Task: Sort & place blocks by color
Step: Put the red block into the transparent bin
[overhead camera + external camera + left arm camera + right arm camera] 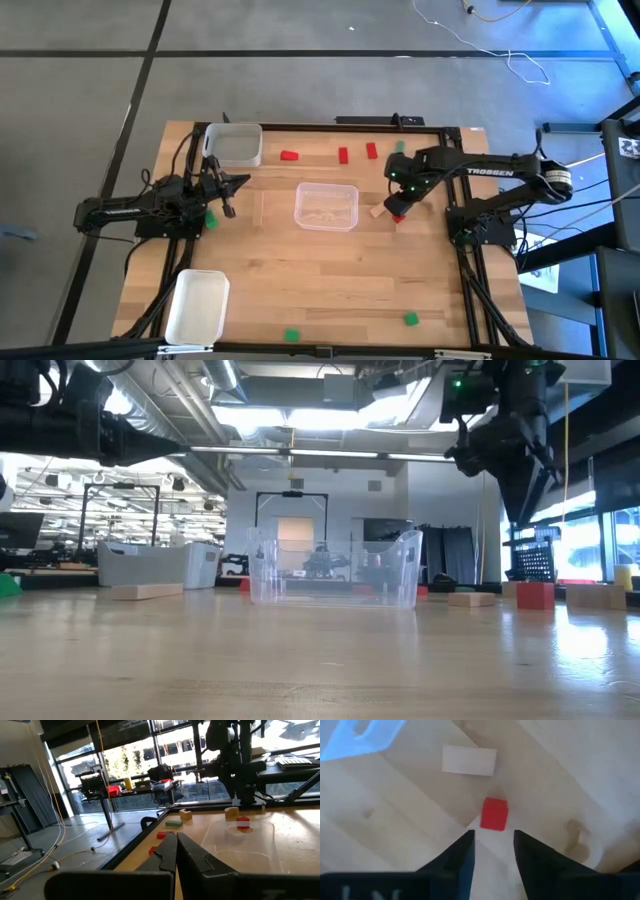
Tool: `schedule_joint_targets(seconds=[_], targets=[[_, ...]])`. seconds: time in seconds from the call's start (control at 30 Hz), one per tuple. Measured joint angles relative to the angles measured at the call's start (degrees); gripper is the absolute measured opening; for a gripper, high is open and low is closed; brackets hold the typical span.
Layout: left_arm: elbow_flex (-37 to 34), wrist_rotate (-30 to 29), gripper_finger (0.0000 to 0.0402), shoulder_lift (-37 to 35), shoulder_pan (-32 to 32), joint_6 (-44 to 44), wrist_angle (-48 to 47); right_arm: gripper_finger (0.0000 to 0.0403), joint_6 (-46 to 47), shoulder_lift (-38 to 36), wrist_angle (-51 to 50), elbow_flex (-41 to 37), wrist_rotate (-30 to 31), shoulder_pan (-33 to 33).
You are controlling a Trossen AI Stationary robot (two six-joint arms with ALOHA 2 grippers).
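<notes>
My right gripper [492, 836] is open and points down, hovering over a small red block [494, 813] that lies flat on the table. In the low view the right gripper [522, 515] hangs clear above this red block [535, 595]. A tan block [469, 760] lies just beyond the red one. In the high view the right gripper [398, 203] is right of the clear tray [326, 206]. My left gripper [176, 842] is shut and waits at the table's left side [240, 183]. Three red blocks [343, 154] lie near the far edge. Green blocks [410, 319] are scattered about.
A white tray [233, 144] sits at the far left corner and another white tray [197, 305] at the near left. A green block [211, 220] lies beside the left arm, another [291, 335] at the near edge, one [399, 147] by the far edge. Bare wood lies between the clear tray and the near edge.
</notes>
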Motion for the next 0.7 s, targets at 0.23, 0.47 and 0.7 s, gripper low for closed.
schedule_joint_targets(seconds=[0.23,0.47,0.7], targets=[[0.02,0.01,0.0,0.0,0.01,0.0,-0.56,0.0135,0.25,2.85,0.39,0.0,-0.53,0.0],[0.01,0.0,0.0,0.0,0.01,0.0,-0.55,0.0136,2.06,6.66,-1.21,0.0,-4.04,0.02],[0.02,0.02,0.0,0.0,0.0,-0.04,-0.53,0.0136,0.97,10.43,-1.99,-0.02,-4.38,-0.09]])
